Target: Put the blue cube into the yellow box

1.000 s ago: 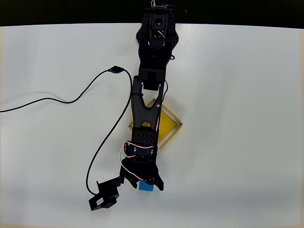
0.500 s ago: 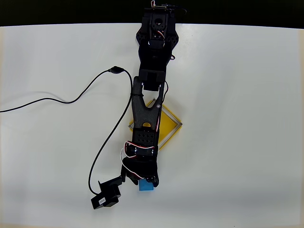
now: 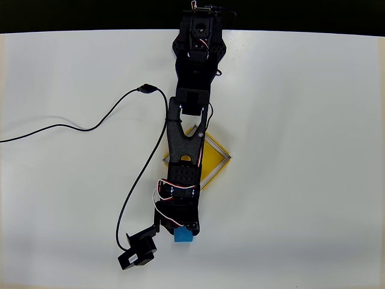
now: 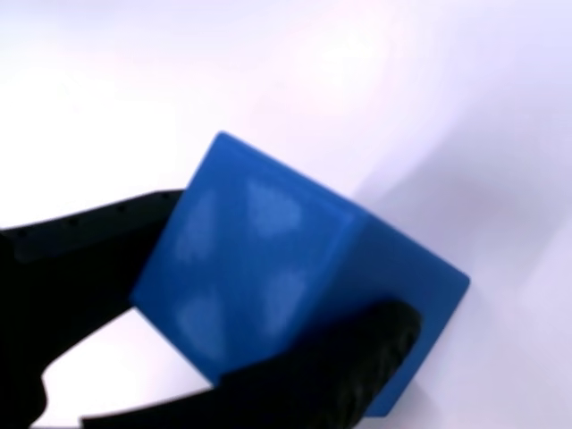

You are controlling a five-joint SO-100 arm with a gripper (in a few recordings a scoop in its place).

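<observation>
Tool (image 4: pixel 223 331) is clamped on the blue cube (image 4: pixel 286 277); grasp step judged done. Lift and carry back to the yellow box (image 3: pixel 215 158) are required next.

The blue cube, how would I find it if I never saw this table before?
Start at the white table in the overhead view and follow the black arm down past the yellow box to its lower end. There the gripper has its jaws around the blue cube. It is the one bright-blue thing here, small and with paler patches on its face, beside only black parts and a black cable.
</observation>
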